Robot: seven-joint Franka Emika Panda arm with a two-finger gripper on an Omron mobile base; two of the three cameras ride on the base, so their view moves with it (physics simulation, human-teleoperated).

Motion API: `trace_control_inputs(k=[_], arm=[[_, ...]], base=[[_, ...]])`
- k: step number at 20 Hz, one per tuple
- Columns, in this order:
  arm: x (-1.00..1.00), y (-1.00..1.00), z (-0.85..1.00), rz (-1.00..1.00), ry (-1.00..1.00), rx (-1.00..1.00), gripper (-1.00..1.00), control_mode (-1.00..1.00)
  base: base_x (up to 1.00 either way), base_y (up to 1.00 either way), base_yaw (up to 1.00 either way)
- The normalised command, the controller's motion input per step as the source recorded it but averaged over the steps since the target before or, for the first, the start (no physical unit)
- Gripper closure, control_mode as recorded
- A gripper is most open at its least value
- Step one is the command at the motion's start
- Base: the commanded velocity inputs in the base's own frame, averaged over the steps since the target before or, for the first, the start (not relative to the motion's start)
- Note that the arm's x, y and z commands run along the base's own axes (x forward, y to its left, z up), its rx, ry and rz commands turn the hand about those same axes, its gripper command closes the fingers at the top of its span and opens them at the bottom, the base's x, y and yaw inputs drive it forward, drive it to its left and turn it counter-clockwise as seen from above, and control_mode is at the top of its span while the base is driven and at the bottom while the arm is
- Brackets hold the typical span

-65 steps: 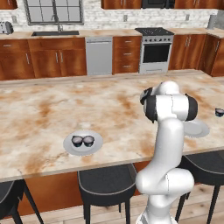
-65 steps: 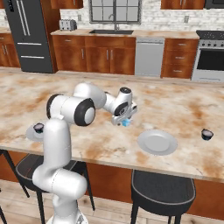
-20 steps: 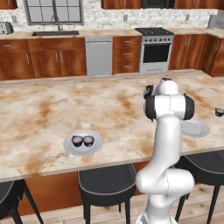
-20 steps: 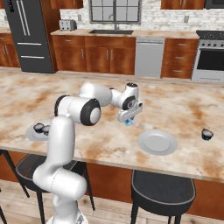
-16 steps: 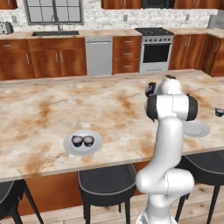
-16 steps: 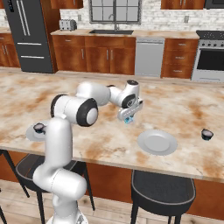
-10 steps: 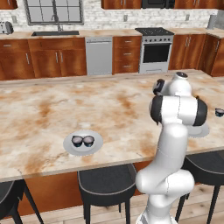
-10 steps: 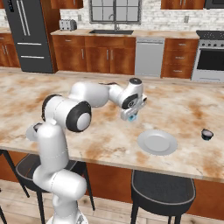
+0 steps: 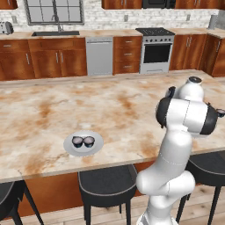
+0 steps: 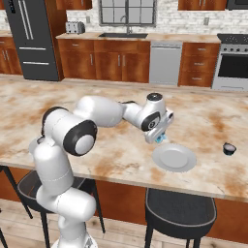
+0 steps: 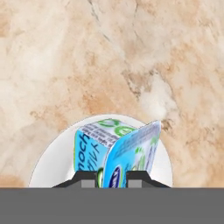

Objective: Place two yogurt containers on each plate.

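1. Since a second ago the arm has swung right across the marbled beige bench (image 10: 58,111); the gripper (image 10: 159,136) was well short of the empty pale grey-white round plate (image 10: 174,157) and now sits just at its far-left rim
2. Light blue boxy yogurt container (image 10: 160,139) travelled with it, so it now hangs at the plate edge rather than over bare bench
3. Gripper is pinching the blue container (image 11: 118,151); in the hand view both dark fingertips (image 11: 89,180) press against its lower sides and the carton fills the space between them, tilted
4. Same view: the plate (image 11: 52,162) lies directly behind the carton; whether the carton touches it I cannot tell
5. Second pale round plate (image 9: 83,143) on the left end of the bench carries two dark pale-rimmed yogurt cups (image 9: 83,141) side by side, unchanged from before
6. One more dark cup (image 10: 229,148) stands on the bench right of the empty plate, well apart from the gripper, not moved
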Motion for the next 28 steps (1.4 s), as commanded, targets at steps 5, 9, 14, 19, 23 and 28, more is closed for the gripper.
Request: trace_control_inputs(k=[5, 9, 14, 19, 23, 28], arm=[[-0.26, -0.45, -0.04, 0.00, 0.04, 0.01, 1.00, -1.00], [0.00, -0.24, -0.40, 0.00, 0.03, 0.00, 1.00, -1.00], [0.01, -0.13, -0.41, 0.00, 0.05, 0.00, 1.00, -1.00], [0.00, -0.07, -0.31, 0.00, 0.00, 0.00, 1.00, -1.00], [0.00, -0.03, -0.05, 0.00, 0.00, 0.00, 1.00, -1.00], [0.00, 0.00, 0.00, 0.00, 0.00, 0.00, -1.00, -1.00]], base=[[0.00, 0.00, 0.00], [0.00, 0.00, 0.00], [0.00, 0.00, 0.00], [0.00, 0.00, 0.00], [0.00, 0.00, 0.00], [0.00, 0.00, 0.00]])
